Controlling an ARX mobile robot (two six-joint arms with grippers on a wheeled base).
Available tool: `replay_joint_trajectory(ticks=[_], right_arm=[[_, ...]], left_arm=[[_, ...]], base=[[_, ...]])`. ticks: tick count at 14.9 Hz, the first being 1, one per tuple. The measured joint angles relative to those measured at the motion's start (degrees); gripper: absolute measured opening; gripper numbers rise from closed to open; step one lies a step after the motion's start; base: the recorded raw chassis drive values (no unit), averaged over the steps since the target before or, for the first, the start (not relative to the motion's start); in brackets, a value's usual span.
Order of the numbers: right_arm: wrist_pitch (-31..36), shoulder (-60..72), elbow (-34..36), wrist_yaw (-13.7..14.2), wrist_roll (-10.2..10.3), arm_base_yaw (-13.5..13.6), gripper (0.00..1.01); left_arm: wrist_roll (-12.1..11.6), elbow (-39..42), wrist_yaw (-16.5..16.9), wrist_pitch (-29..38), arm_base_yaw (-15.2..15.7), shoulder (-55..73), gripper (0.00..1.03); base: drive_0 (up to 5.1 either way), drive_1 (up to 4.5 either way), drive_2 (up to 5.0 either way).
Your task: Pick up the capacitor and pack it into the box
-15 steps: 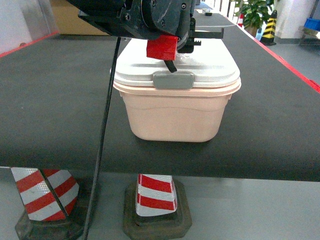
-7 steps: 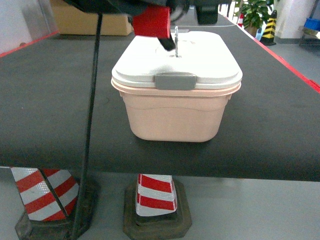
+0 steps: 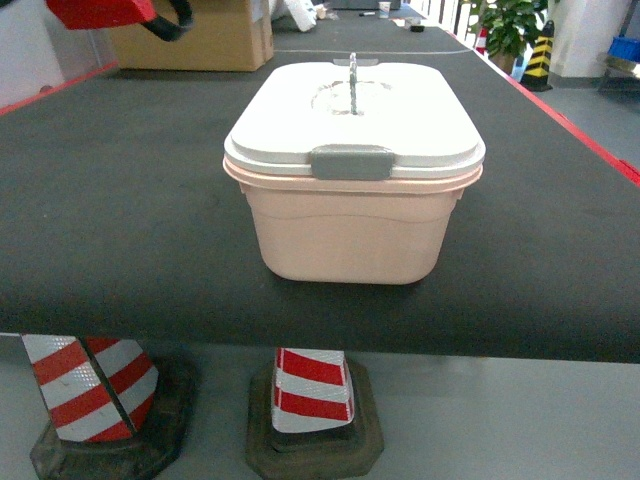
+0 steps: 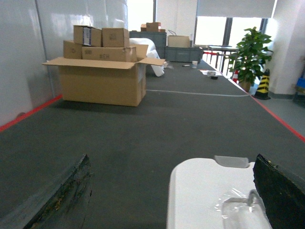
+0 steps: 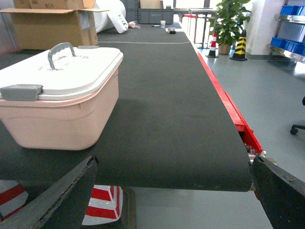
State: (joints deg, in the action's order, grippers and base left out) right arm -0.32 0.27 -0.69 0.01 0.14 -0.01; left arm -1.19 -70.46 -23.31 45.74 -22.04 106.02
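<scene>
The salmon-pink box (image 3: 347, 235) sits upright, white lid (image 3: 354, 115) closed.

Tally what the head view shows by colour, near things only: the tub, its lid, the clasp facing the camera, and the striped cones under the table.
Salmon-pink box: 1
White lid: 1
Grey clasp: 1
Red-and-white cones: 2
Total: 5

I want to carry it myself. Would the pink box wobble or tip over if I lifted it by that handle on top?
Probably not much. The handle sits mid-lid, so the box should hang level. The grey clasp looks shut, so the lid likely stays on. Its smooth plastic might slide easily if pushed.
</scene>
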Motion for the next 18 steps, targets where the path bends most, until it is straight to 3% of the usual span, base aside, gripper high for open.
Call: replay_joint_trajectory(ticks=[2,3,7,9,10,14,18], right_arm=[[0.02,0.00,0.00,0.00,0.00,0.00,0.98],[0.00,0.00,0.00,0.02,0.00,0.00,0.98],[0.00,0.00,0.00,0.00,0.00,0.00,0.98],[0.02,0.00,0.00,0.00,0.00,0.00,0.98],[0.00,0.00,0.00,0.02,0.00,0.00,0.98],[0.02,0.00,0.00,0.00,0.00,0.00,0.98],[0.02,0.00,0.00,0.00,0.00,0.00,0.98]], left_arm=[[-0.98,0.83,-0.61,0.13,0.59,-1.07,0.98],[-0.13,8.09,4.46,-8.11,1.70,-6.54,0.77],[0.92,30.71,8.66,1.53,9.29,-22.12,0.34],[0.94,41.20,12.41,3.52,10.56,-26.86,0.09],[1.05,45.00,13.51,4.33,11.63,-29.38,0.02],[1.05,53.70,15.87,5.35,15.04,-37.94,0.02],[1.05,62.10,19.06,1.75,18.03,-49.59,0.02]], base=[[0.0,0.00,0.0],[0.0,0.00,0.0],[0.0,0.00,0.0],[0.0,0.00,0.0],[0.0,0.00,0.0],[0.0,0.00,0.0],[0.0,0.00,0.0]])
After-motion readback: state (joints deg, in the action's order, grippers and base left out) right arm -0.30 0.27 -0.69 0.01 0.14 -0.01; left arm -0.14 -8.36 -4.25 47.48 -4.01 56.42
